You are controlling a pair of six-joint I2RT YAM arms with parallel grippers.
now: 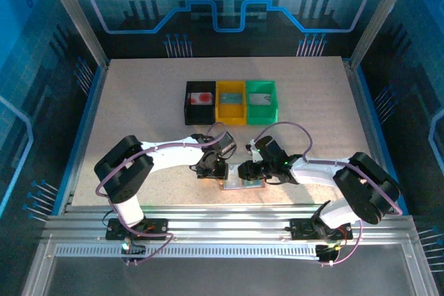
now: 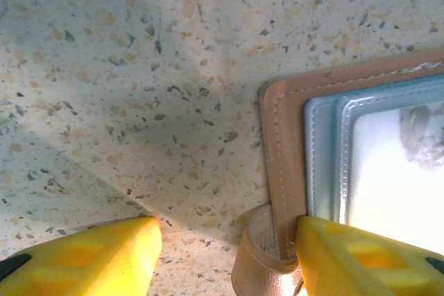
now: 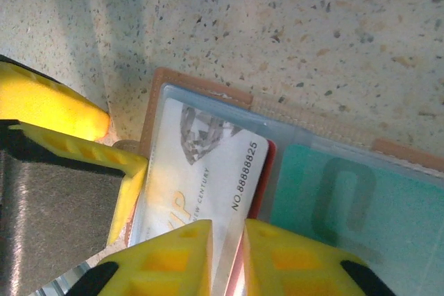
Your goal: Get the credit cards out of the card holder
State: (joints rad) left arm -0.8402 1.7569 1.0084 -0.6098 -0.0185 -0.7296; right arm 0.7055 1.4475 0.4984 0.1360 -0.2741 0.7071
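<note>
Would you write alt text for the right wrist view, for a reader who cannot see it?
The right gripper is part open over the edge of a white VIP card in an open pink card holder on a speckled table. A teal card sits in the neighbouring pocket, and the left gripper rests its yellow fingers at the holder's left edge.

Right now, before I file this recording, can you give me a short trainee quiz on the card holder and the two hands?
1. True or false: the card holder lies folded shut on the table.
2. Which card has the right hand's part-open fingers over its edge? A. white card B. teal card C. red card
3. Fill in: the left hand has its fingers spread ___ beside the card holder's corner.
Key: 1 false (it lies open, lining up); 2 A; 3 open.
</note>
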